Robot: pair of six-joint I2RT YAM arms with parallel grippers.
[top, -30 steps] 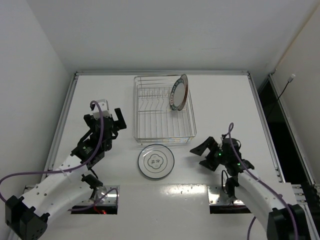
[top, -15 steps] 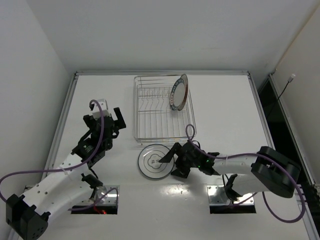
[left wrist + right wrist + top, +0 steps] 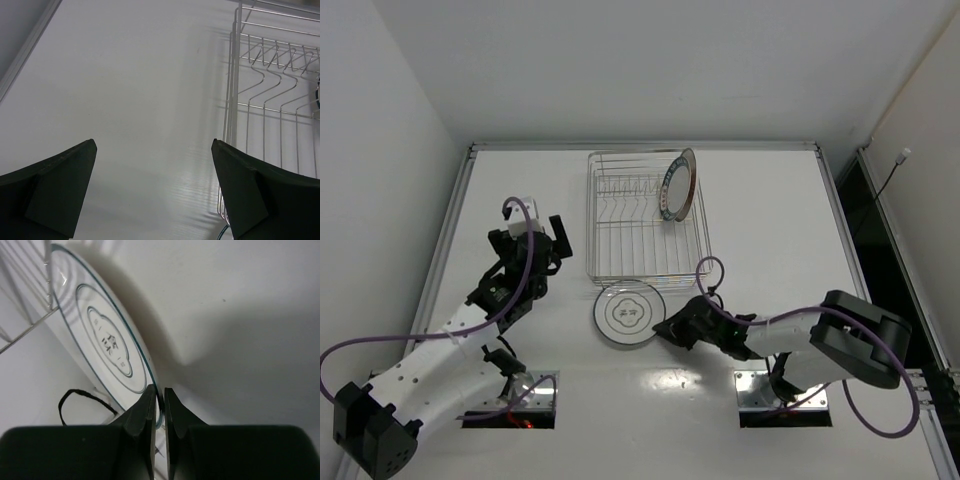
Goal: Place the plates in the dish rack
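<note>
A white plate with thin grey rings and a centre motif (image 3: 626, 313) lies just in front of the dish rack (image 3: 591, 225). My right gripper (image 3: 666, 328) is shut on its right rim. In the right wrist view the two fingers (image 3: 145, 410) pinch the plate's edge (image 3: 102, 337), and the rack's wire (image 3: 48, 280) is just beyond. A second plate with a dark teal rim (image 3: 676, 186) stands on edge at the rack's back right. My left gripper (image 3: 534, 240) hangs open left of the rack, with nothing between its fingers (image 3: 60, 185). The rack's left wall (image 3: 232, 100) is beside it.
Raised rails run along the table's left edge (image 3: 448, 235) and right edge (image 3: 840, 220). A cable loop (image 3: 707, 270) rises from the right arm near the rack's front right corner. Two arm base plates (image 3: 510, 400) sit at the near edge.
The right arm swung left from the table's right side to the ringed plate and its gripper shut on the rim. The plate shifted slightly left and back. The left arm barely moved.
</note>
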